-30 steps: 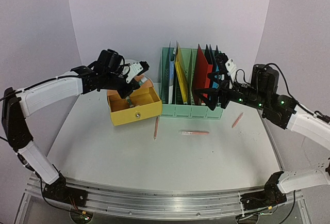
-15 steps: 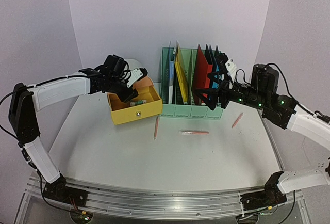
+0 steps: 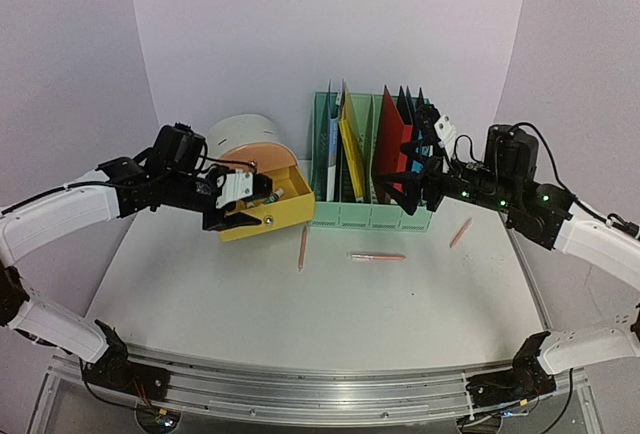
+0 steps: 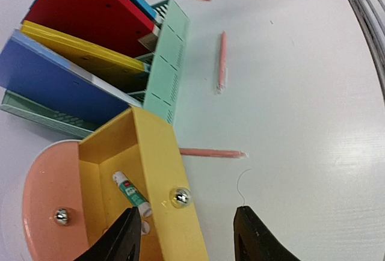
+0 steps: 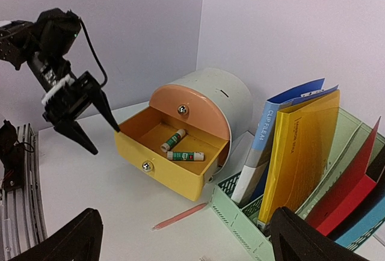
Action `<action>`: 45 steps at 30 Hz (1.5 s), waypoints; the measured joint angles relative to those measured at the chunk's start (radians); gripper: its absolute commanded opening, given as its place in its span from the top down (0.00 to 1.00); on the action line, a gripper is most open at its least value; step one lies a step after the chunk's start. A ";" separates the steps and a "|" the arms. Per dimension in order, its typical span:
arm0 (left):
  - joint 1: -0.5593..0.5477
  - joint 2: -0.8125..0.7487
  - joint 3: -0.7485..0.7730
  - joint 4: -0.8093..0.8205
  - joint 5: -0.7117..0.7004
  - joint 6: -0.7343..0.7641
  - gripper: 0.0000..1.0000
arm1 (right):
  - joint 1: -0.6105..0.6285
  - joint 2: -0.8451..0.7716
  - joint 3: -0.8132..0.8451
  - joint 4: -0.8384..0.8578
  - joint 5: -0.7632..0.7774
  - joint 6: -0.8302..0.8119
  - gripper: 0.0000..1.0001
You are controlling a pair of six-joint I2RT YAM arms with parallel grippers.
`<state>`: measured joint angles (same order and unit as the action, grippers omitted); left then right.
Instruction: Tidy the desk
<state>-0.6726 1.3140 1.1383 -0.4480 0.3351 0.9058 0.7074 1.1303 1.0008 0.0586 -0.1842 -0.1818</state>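
I have the left gripper (image 5: 103, 139) well above the desk (image 3: 300, 314), at the front of the yellow drawer (image 5: 174, 174). Its fingers (image 4: 123, 240) stand apart with nothing between them. In the left wrist view the drawer's knob (image 4: 179, 198) sits in the gap ahead of them. The nearer fingertip comes close to the drawer's left corner, but I cannot tell whether it touches.

The drawer is pulled out of the round grey unit (image 5: 225, 89), below the orange front (image 5: 192, 107), which is closed. Two glue sticks (image 5: 173, 140) lie inside it, one angled and one nearly parallel to the drawer's front.

My right gripper (image 5: 186, 246) hangs in front of the right end of the green rack (image 3: 370, 216), above the desk and clear of it. Its fingers are spread wide and hold nothing. The rack stands just right of the drawer, with blue, yellow and red folders (image 5: 298, 147) leaning in its slots.

The desk fills the middle of the top view, with the rail (image 3: 320, 389) along its near edge and the unit and rack at its back. Three pink pens lie loose on it: one (image 3: 302, 248) just in front of the drawer's right corner, one (image 3: 378, 256) in front of the rack, and one (image 3: 460, 233) off to the right, below the right arm.
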 measured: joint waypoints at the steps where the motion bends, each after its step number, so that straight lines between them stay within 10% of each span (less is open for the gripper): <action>1: -0.001 -0.007 -0.036 0.004 0.002 0.041 0.54 | 0.000 0.000 0.000 0.000 0.000 0.000 0.02; 10: 0.002 0.091 -0.159 0.089 -0.096 0.242 0.62 | 0.000 0.012 0.002 0.000 -0.009 0.002 0.02; 45: 0.055 0.314 -0.144 0.527 -0.398 0.274 0.65 | 0.000 -0.040 0.001 0.000 0.001 0.018 0.02</action>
<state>-0.6178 1.6280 0.9947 0.0791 -0.0628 1.1796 0.7074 1.0905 1.0019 0.0582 -0.1836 -0.1634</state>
